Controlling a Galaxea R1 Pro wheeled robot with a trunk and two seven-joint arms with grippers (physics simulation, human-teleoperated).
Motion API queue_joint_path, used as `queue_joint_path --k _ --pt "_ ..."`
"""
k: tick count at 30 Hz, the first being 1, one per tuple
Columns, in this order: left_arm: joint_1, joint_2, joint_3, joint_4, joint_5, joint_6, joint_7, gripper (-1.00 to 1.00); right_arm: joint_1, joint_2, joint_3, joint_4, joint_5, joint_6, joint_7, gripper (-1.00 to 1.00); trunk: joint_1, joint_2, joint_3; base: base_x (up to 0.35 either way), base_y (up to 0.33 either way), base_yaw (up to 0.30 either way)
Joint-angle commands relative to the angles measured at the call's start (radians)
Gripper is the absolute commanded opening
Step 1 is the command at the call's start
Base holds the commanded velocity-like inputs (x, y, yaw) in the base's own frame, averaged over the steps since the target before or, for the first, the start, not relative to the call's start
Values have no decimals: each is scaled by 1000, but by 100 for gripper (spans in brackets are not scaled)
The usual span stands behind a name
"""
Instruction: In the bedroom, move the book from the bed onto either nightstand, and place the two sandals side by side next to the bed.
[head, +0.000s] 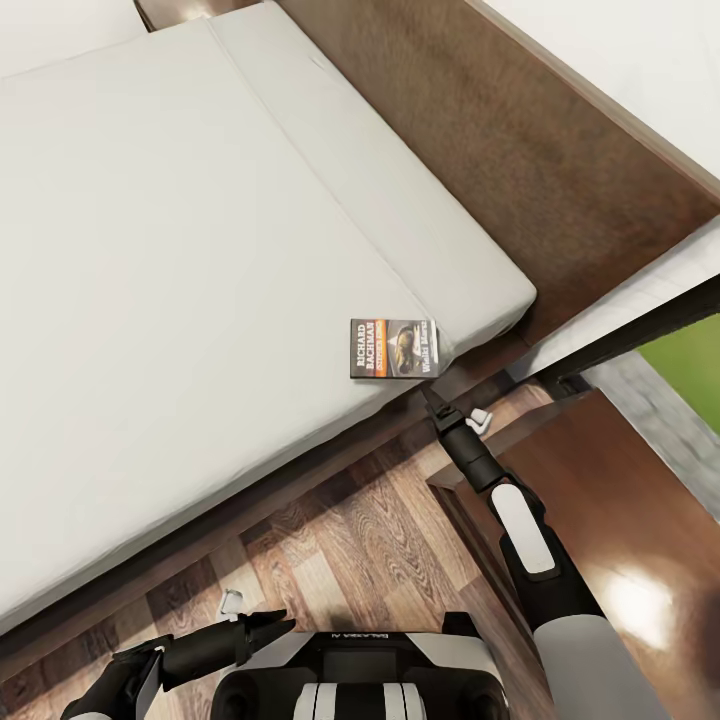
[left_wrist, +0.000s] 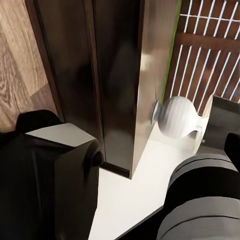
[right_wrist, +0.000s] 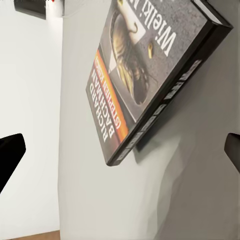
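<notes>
The book (head: 393, 348) lies flat on the pale grey mattress, at the corner of the bed (head: 200, 300) nearest the window. Its dark cover with white lettering and an orange strip sits close ahead in the right wrist view (right_wrist: 150, 75). My right gripper (head: 455, 407) hovers just off that corner, over the dark frame, open (right_wrist: 121, 152) with its fingertips spread wider than the book and nothing held. The glossy reddish-brown nightstand (head: 610, 520) stands right beside that arm. My left gripper (head: 255, 612) is low over the floor by my base, open and empty. The sandals are out of view.
Brown plank floor (head: 350, 540) runs between the bed frame and my base. The dark headboard (head: 520, 150) rises behind the mattress. Grass (head: 690, 370) shows through the window at right. The left wrist view has dark wood panels (left_wrist: 100, 75), a white rounded object (left_wrist: 175, 117) and a slatted fence (left_wrist: 210, 45).
</notes>
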Motion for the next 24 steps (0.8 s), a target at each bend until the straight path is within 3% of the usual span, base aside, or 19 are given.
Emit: queue_joint_path --k 1,13,24 --pt "-1 -1 8 -1 -11 11 -7 100 0 1 -2 0 -10 8 1 100 0 0 0 0 0 0" --pt "-1 0 9 -1 -11 11 -7 100 0 4 -8 4 -9 -61 -2 100 0 0 0 0 0 0" --pt "-1 0 9 -1 -11 11 -7 100 0 1 -11 5 -10 -66 -2 100 0 0 0 0 0 0"
